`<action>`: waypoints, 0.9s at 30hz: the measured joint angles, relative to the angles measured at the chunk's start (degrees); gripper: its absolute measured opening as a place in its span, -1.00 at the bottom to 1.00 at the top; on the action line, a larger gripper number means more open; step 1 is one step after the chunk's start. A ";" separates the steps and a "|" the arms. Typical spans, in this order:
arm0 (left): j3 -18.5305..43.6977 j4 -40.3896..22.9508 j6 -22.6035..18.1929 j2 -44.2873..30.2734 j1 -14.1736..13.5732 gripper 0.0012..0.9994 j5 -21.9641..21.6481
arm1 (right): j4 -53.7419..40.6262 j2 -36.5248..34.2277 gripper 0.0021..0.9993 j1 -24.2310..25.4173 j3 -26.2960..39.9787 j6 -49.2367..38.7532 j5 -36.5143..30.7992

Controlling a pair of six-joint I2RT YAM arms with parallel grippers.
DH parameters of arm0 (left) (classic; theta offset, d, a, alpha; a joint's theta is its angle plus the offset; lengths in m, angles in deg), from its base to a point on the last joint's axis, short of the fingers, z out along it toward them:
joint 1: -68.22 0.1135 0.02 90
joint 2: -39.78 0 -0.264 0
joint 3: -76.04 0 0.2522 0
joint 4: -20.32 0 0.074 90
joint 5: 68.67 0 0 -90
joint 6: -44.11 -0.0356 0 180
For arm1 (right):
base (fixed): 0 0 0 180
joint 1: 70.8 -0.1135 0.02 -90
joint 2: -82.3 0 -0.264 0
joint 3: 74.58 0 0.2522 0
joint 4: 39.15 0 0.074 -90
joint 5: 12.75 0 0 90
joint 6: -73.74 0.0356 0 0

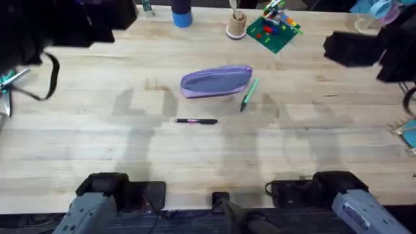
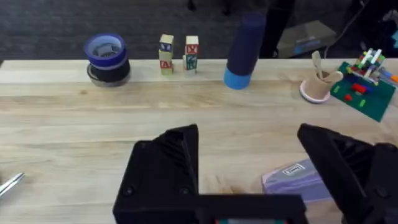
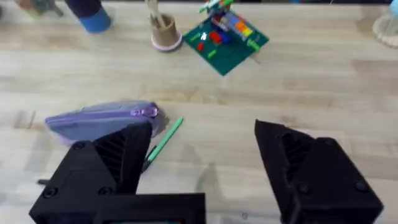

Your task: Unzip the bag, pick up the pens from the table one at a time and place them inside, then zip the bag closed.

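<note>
Both end effectors gape; bag (image 1: 216, 81) zipped, pens (image 1: 249, 93) outside.

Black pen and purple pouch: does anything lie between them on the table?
No. In the overhead view the stretch between the black pen and the pouch is bare table; the green pen lies off to the pouch's side.

Table (image 1: 97, 143): pale wood, plank grain visible, smooth with a soft sheen. Bag (image 1: 215, 81): lavender cloth, matt, with a lighter zipper (image 3: 112, 112) along its top edge. Green pen (image 1: 249, 93), at 3 o'clock of the bag: smooth plastic. Black pen (image 1: 196, 121), at 6 o'clock of the bag: glossy, with a pink band. Gripper fingers (image 3: 308, 174): black plastic, matt, ribbed on the inner faces. Green baseplate (image 3: 227, 43): studded plastic.
</note>
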 joint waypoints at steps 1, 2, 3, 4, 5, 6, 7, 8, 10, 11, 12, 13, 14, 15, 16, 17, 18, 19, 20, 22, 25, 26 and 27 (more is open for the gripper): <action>1.20 -0.81 -0.01 -1.47 0.00 0.99 0.49 | -1.30 -1.66 0.99 0.00 1.90 -0.02 0.19; 2.16 -1.35 0.00 -2.66 0.00 0.99 0.93 | -2.49 -3.01 0.99 0.00 3.43 -0.01 0.33; 3.78 -2.06 -0.02 -4.99 0.00 0.99 2.88 | -5.48 -6.33 0.99 0.00 7.06 -0.01 0.73; 3.94 -2.21 -0.04 -5.42 0.00 0.99 3.58 | -5.98 -7.01 0.99 0.00 7.70 -0.02 0.77; 4.00 -2.59 -0.04 -5.78 0.00 0.99 4.26 | -6.36 -7.58 0.99 0.00 8.19 -0.02 0.79; 4.00 -3.04 -0.04 -6.05 0.00 0.99 4.96 | -6.43 -7.99 0.99 0.00 8.49 -0.02 0.81; 4.02 -3.57 -0.04 -6.30 0.00 0.99 5.57 | -6.45 -8.18 0.99 0.00 8.59 -0.02 0.81; 4.05 -4.25 -0.04 -6.59 0.00 0.99 6.27 | -6.52 -8.29 0.99 0.00 8.70 -0.02 0.85; 4.07 -5.58 -0.21 -7.12 0.00 0.99 7.51 | -6.61 -8.27 0.99 0.00 8.77 0.00 0.94; 4.09 -6.43 -0.73 -7.44 0.00 0.99 8.61 | -6.60 -8.27 0.99 0.00 8.85 -0.04 0.94; 4.11 -7.44 -1.93 -7.77 0.00 0.99 10.16 | -6.61 -8.27 0.99 0.00 8.90 -0.19 0.94; 4.18 -8.70 -3.84 -8.11 -0.02 0.99 11.89 | -6.59 -8.27 0.99 0.00 8.92 -0.39 0.96; 4.20 -10.62 -6.62 -8.52 -0.16 0.99 13.84 | -6.61 -8.29 0.99 0.00 8.95 -0.64 0.96; 4.21 -12.73 -9.80 -8.92 -0.40 0.99 15.82 | -6.61 -8.27 0.99 0.00 8.95 -0.93 0.95; 4.22 -14.99 -13.52 -9.39 -0.82 0.99 17.91 | -6.58 -8.27 0.99 0.00 8.98 -1.24 0.96; 4.20 -16.80 -16.87 -9.86 -1.34 0.99 19.64 | -6.58 -8.29 0.99 0.00 9.01 -1.62 0.96; 4.20 -18.28 -20.56 -10.32 -1.96 0.99 21.24 | -6.58 -8.27 0.99 0.00 9.01 -1.83 0.95; 4.20 -19.31 -24.07 -10.75 -2.65 0.99 22.54 | -6.55 -8.27 0.99 0.00 9.01 -2.04 0.95; 4.20 -19.88 -27.29 -11.07 -3.24 0.99 23.49 | -6.50 -8.27 0.99 0.00 9.01 -2.16 0.96; 4.20 -20.07 -33.28 -11.44 -3.93 0.99 24.73 | -6.47 -8.27 0.99 0.00 9.01 -2.34 0.96; 4.20 -20.02 -41.04 -11.70 -4.02 0.99 25.18 | -6.46 -8.27 0.99 0.00 9.03 -2.38 0.96; 4.20 -20.00 -42.87 -11.73 -4.02 0.99 25.21 | -6.47 -8.27 0.99 0.00 9.01 -2.38 0.94; 4.20 -19.96 -44.63 -11.74 -4.02 0.99 25.41 | -6.47 -8.27 0.99 0.00 9.03 -2.38 0.96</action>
